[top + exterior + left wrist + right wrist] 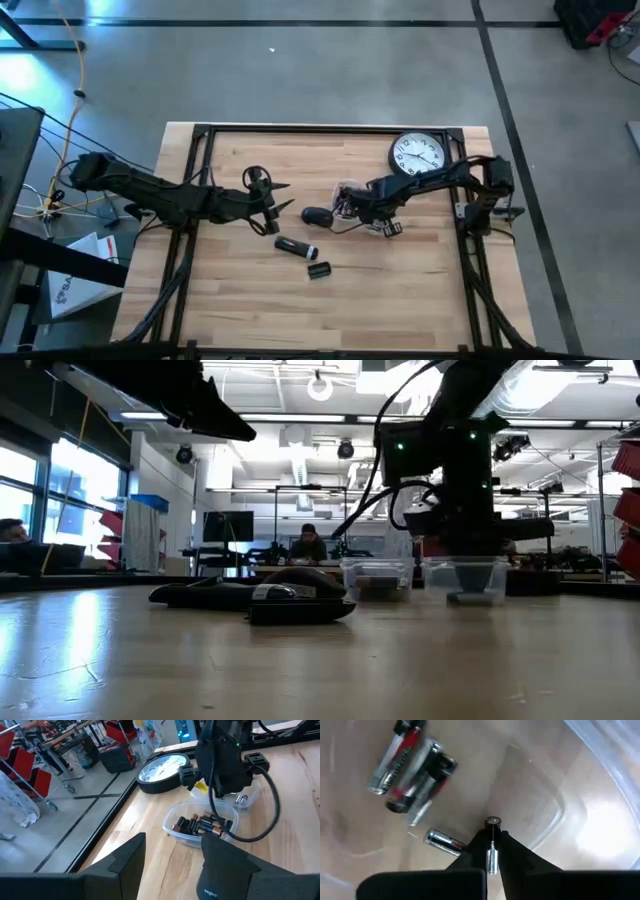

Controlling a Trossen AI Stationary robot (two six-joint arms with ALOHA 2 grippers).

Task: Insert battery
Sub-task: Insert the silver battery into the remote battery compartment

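My right gripper (492,851) reaches down into a clear plastic tub (388,226) near the table's middle and is shut on a silver battery (492,845). Several more batteries (412,767) lie on the tub's floor, one (442,841) just beside the fingers. A second clear tub (200,825) holds darker batteries. A black oval device (317,215) rests on the wood left of the tubs. My left gripper (283,198) hovers open left of that device, with nothing between its fingers. My right gripper pinches the silver battery between its two fingertips, on the battery's sides (492,860). The fingers come from above, pointing down into the tub, and the battery lies along them with one end (493,822) sticking out past the tips. Whether that end touches the tub's floor I cannot tell.
A round wall clock (418,155) lies face up at the far right of the table. Two small black pieces (295,247) (318,270) lie nearer the front edge. Bare wood stretches along the table's near half.
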